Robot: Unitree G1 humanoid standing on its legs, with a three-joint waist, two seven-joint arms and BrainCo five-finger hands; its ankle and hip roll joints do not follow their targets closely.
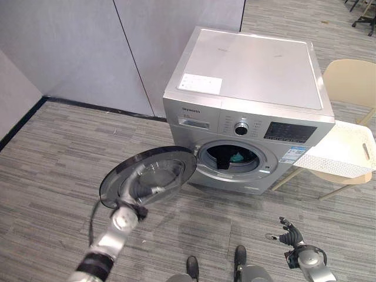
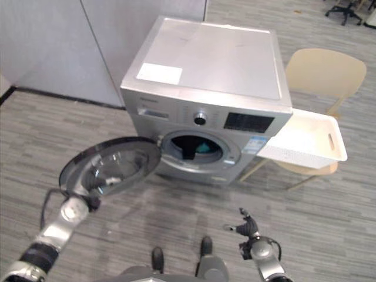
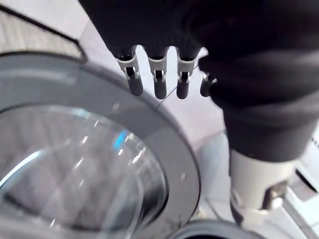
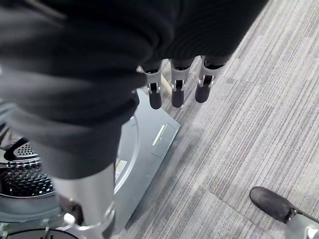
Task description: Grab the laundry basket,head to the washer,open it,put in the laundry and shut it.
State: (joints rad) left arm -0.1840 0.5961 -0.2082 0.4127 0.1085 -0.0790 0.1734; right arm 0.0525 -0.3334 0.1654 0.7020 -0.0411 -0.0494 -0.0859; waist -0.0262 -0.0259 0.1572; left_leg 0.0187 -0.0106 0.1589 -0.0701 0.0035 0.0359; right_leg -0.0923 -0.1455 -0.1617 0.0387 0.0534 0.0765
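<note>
The silver front-loading washer [image 1: 252, 64] stands in the middle with its round glass door [image 1: 150, 175] swung wide to the left. Dark and teal laundry [image 1: 232, 157] lies inside the drum. My left hand [image 1: 126, 214] is at the door's lower outer side, open, its straight fingers [image 3: 159, 79] reaching to the door's rim. A white laundry basket [image 1: 346, 150] rests on a beige chair [image 1: 349, 79] right of the washer. My right hand [image 1: 289, 235] hangs low at the lower right, open and holding nothing, its fingers [image 4: 177, 89] pointing past the washer's lower front [image 4: 144, 149].
Grey wall panels [image 1: 76, 53] stand behind and left of the washer. An office chair base [image 1: 364, 17] shows at the far right back. Striped grey carpet [image 1: 53, 158] spreads in front of and left of the washer.
</note>
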